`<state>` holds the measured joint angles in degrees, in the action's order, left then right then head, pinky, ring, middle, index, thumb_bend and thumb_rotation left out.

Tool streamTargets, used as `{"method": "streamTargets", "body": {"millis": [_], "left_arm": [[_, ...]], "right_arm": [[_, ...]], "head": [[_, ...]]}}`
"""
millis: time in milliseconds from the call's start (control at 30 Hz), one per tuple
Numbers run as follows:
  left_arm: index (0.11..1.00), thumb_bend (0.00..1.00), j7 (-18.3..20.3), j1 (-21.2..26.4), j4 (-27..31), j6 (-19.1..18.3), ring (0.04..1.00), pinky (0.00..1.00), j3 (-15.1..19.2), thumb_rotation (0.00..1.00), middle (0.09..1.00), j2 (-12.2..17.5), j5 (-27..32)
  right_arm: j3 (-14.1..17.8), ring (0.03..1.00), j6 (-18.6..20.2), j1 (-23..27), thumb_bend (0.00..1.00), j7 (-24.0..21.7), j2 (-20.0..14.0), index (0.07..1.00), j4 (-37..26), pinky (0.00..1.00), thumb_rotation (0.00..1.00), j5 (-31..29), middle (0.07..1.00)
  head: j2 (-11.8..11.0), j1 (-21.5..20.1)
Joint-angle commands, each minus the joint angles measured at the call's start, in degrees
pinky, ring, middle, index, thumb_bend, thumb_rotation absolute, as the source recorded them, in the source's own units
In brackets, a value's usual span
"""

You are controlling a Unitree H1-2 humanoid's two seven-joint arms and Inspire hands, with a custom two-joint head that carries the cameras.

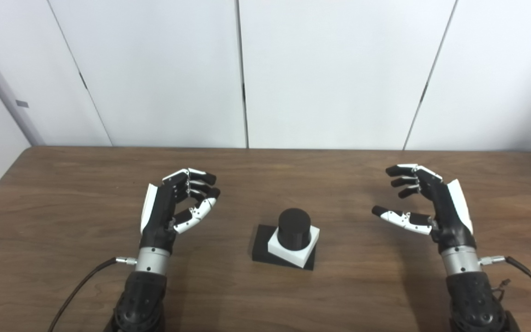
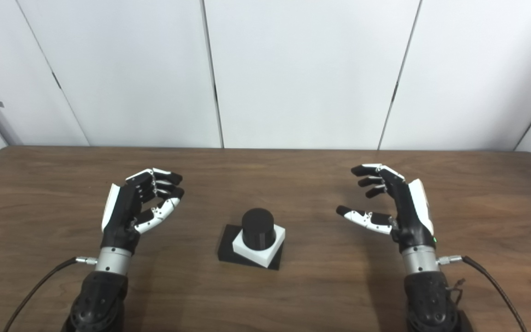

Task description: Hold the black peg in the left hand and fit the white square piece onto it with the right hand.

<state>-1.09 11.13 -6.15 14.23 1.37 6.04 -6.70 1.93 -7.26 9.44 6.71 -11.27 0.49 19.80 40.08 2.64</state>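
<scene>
Black peg point(image 1: 294, 228) upright near the middle of the wooden table point(image 1: 62, 193), round and squat, rising from a flat black square base point(image 1: 261, 244). White square piece point(image 1: 293, 246) already seated around the peg, resting on the base, turned a little out of line with the base's edges so one white corner reaches past the base's right-hand side. No contact from either hand — the assembled pair stands alone on the wood.

Left hand point(image 1: 173, 203) held above the table, well to the left of the peg, palm turned inward toward the centre. Fingers point(image 1: 201, 177) curled forward but spread, thumb point(image 1: 196, 214) angled below them, nothing between them: empty and open. Dark forearm entering from the bottom edge, a cable point(image 1: 81, 286) trailing off the wrist toward the lower left.

Right hand point(image 2: 390, 203) mirrored on the other side, well to the right of the peg, palm also facing the centre. Fingers bent loosely and apart, thumb point(image 2: 362, 216) stretched out toward the peg yet clearly short of it — likewise empty and open. Cable point(image 2: 491, 286) running off that wrist toward the lower right.

Behind the table, plain white wall panels point(image 1: 330, 69) with dark vertical seams.
</scene>
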Motion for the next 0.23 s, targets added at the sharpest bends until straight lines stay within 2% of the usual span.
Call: {"method": "streamTargets", "body": {"millis": [0,200], "left_arm": [[0.499,0.49,-0.21,1.71,0.55,1.56,0.533,0.41,-0.08,0.08,0.627,0.69,-0.48],[0.499,0.49,-0.31,1.68,0.71,1.26,0.537,0.42,-0.07,0.08,0.63,0.5,-0.41]], "right_arm": [[0.04,0.64,-0.72,1.78,0.57,0.66,-0.16,0.642,-1.91,0.52,0.0,0.37,0.692],[0.05,0.641,-0.41,1.7,0.57,0.26,-0.1,0.65,-2.2,0.52,0.0,0.13,0.694]], "head": [[0.01,0.06],[0.06,0.05]]}}
